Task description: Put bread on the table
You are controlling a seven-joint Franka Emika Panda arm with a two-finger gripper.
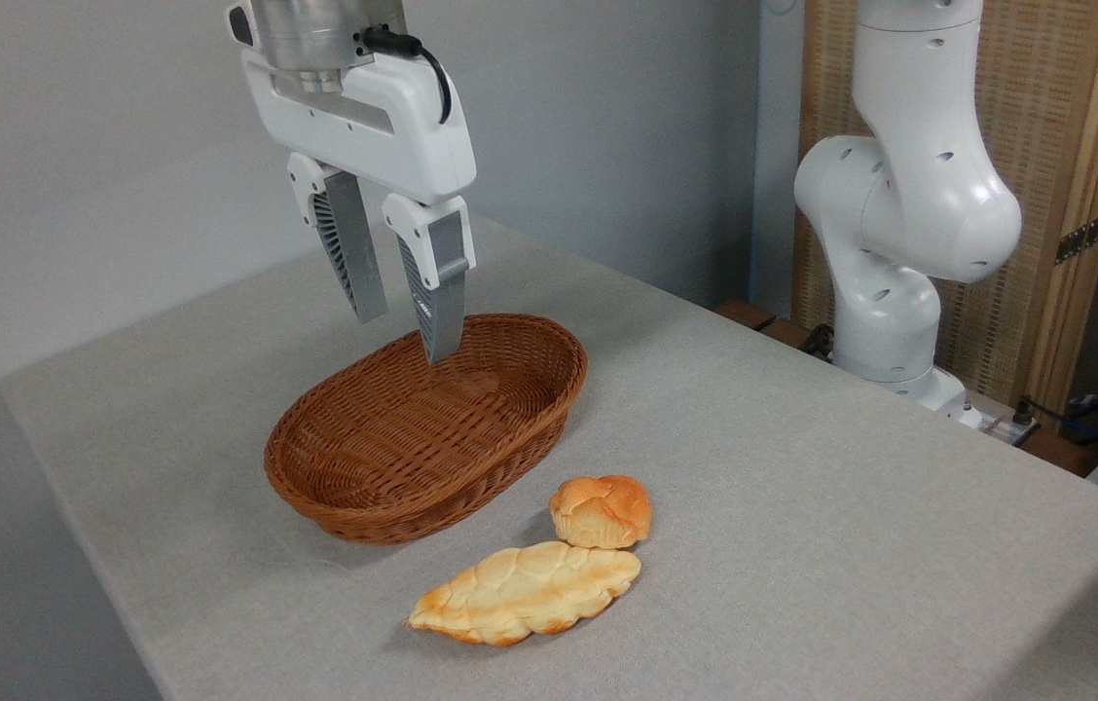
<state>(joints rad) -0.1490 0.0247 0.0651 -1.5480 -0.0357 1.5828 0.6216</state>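
The bread, a small round golden-orange bun with a lobed top, rests on the grey-clothed table, just right of the basket's near end. My gripper hangs well above and to the left of it, over the far part of the basket. Its two grey fingers are spread apart with nothing between them. The bun touches or nearly touches the long loaf in front of it.
A brown oval wicker basket sits mid-table with nothing inside. A long flat leaf-shaped pale golden loaf lies in front of the bun. The arm's white base stands at the table's far right edge.
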